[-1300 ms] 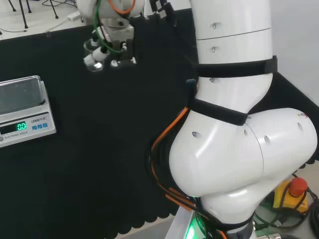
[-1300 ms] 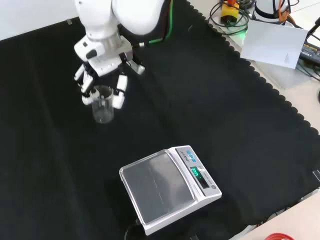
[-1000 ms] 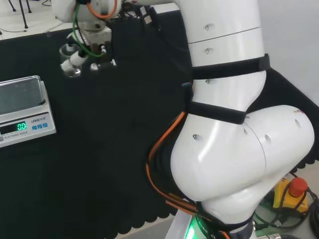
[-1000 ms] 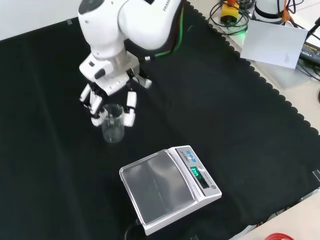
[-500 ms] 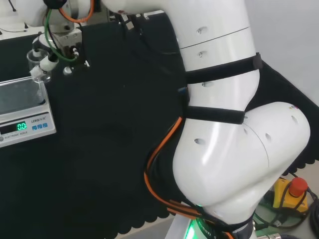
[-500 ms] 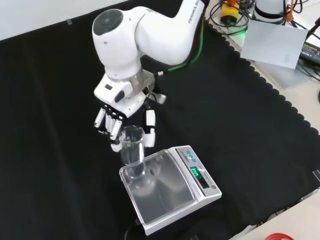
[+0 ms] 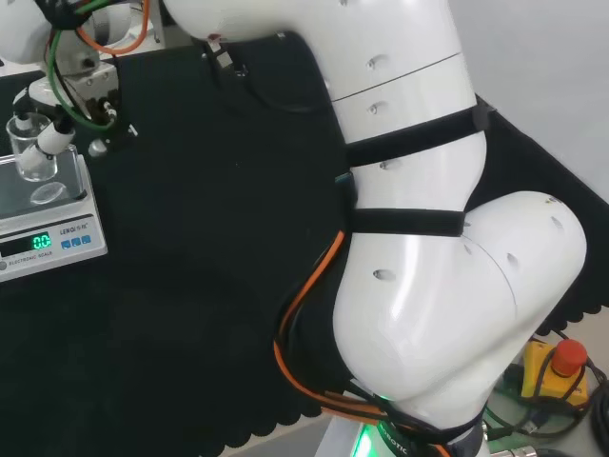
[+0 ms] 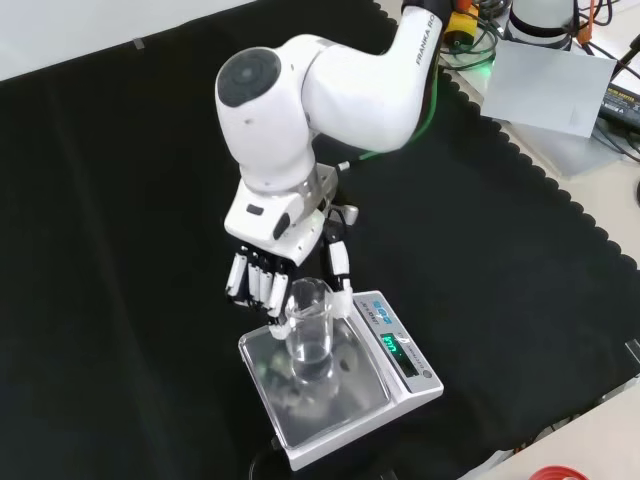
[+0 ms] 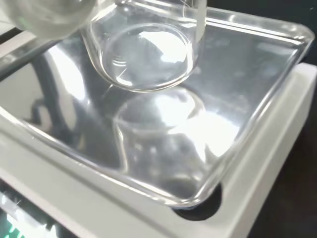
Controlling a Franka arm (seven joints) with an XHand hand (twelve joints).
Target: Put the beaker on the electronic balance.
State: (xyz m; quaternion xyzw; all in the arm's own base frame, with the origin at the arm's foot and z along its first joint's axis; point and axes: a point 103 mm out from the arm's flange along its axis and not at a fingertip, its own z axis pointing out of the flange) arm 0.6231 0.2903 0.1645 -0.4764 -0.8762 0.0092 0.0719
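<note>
Holding the clear glass beaker (image 8: 309,330) with my curled fingers (image 8: 257,279) and thumb, my black and white hand (image 8: 285,277) hangs over the white electronic balance (image 8: 400,385). In the wrist view, the beaker's round bottom (image 9: 141,57) is a little above the shiny metal pan (image 9: 233,99), and its reflection shows in the pan below it. In the head view, the beaker (image 7: 33,152) is over the pan at the left edge, with a finger (image 7: 52,138) pressed against its side. The balance's green lit screen (image 7: 41,242) glows on its front. The balance sits on the black cloth (image 8: 120,300) that covers the bench.
</note>
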